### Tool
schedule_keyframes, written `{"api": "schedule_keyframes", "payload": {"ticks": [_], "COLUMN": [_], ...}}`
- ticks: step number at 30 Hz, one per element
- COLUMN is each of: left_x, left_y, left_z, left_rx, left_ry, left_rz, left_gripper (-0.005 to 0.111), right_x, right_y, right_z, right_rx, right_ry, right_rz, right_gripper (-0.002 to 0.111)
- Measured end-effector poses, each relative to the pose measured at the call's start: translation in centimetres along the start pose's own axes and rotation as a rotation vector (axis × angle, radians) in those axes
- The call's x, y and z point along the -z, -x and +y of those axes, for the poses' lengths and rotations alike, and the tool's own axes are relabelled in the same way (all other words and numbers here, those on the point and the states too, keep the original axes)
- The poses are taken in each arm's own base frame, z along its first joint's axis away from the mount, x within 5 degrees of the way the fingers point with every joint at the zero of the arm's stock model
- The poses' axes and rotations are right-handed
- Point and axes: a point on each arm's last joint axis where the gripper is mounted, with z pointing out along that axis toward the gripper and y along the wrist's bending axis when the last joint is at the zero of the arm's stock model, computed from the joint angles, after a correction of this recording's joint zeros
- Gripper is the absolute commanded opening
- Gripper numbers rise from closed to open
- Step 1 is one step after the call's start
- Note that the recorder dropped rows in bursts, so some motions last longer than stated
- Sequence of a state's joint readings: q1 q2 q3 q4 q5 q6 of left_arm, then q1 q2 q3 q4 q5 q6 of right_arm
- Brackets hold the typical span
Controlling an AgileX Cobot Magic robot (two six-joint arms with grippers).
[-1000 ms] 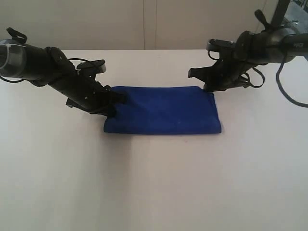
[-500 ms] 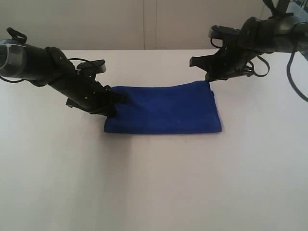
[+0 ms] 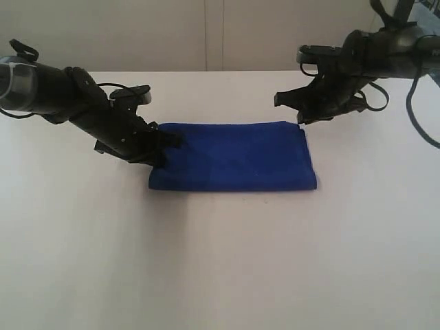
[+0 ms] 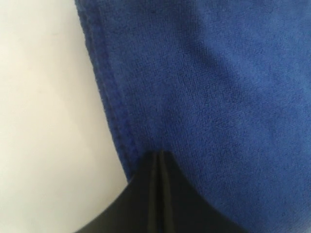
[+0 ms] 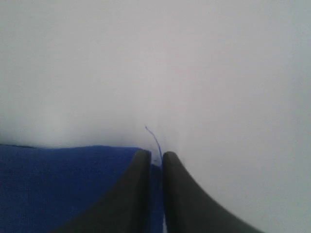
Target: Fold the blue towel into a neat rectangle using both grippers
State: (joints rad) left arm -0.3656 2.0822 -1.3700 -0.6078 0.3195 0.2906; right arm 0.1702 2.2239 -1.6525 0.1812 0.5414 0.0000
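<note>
- The blue towel [image 3: 234, 157] lies flat on the white worktop [image 3: 220, 261] as a long folded rectangle. It spans the space between the two hands.
- The left hand [image 3: 172, 139] sits low at one short end of the towel, with its arm slanting down to it from the outer side.
- Left wrist view: the left hand's two dark fingers [image 4: 141, 194] are pressed together, with only a thin seam between them. Their tips rest against the towel's stitched hem, the cloth spreads out beyond the tips, and bare worktop lies to one side.
- Whether any cloth is pinched in that seam cannot be told.
- The right hand [image 3: 302, 122] hangs just above the far corner of the towel's other short end. It is raised clear of the worktop, and the corner beneath it lies flat.
- Right wrist view: the right hand's fingers [image 5: 131, 194] stand slightly apart, leaving a narrow slot. Blue cloth shows below, through that slot.
- A thin loose blue thread [image 5: 154, 137] curls up just past the right fingertips, against the pale worktop.
- The towel's corner lies directly under the right fingertips, and most of the cloth extends away to one side of that hand.
</note>
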Motion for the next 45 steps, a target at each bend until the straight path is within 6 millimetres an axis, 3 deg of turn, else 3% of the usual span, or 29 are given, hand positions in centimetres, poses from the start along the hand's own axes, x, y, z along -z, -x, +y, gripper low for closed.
{"api": "schedule_keyframes", "payload": {"ticks": [3,6,7,10,14,16,18,21,29,38,41,45], "left_x": [0.0,0.0,0.0,0.0,0.0,0.0,0.0,0.0,0.0,0.0,0.0,0.0], "left_y": [0.0,0.0,0.0,0.0,0.0,0.0,0.0,0.0,0.0,0.0,0.0,0.0], "left_z": [0.0,0.0,0.0,0.0,0.0,0.0,0.0,0.0,0.0,0.0,0.0,0.0], "left_rx": [0.0,0.0,0.0,0.0,0.0,0.0,0.0,0.0,-0.002,-0.002,-0.002,-0.002], "left_ry": [0.0,0.0,0.0,0.0,0.0,0.0,0.0,0.0,-0.001,-0.001,-0.001,-0.002], "left_rz": [0.0,0.0,0.0,0.0,0.0,0.0,0.0,0.0,0.002,0.002,0.002,0.003], "left_gripper": [0.0,0.0,0.0,0.0,0.0,0.0,0.0,0.0,0.0,0.0,0.0,0.0], "right_x": [-0.3,-0.3,-0.1,0.2,-0.1,-1.2,-2.8,-3.5,-3.4,0.6,0.3,-1.6], "right_y": [0.0,0.2,0.3,0.5,0.3,-0.3,-1.1,-1.2,-1.0,0.7,-0.1,-1.8], "right_z": [-0.1,-0.1,0.0,0.6,2.4,2.9,2.8,2.5,2.2,2.9,2.8,2.4], "right_rx": [0.002,0.002,-0.013,-0.064,-0.057,-0.051,-0.053,-0.053,-0.051,-0.033,-0.027,-0.005], "right_ry": [-0.002,-0.002,0.007,0.042,0.072,0.076,0.068,0.061,0.053,0.072,0.069,0.049], "right_rz": [-0.014,-0.033,-0.042,-0.05,-0.061,-0.052,-0.027,-0.042,-0.062,-0.093,-0.016,0.096], "right_gripper": [0.038,0.036,0.031,0.0,0.0,0.0,0.0,0.0,0.0,0.0,0.0,0.0]}}
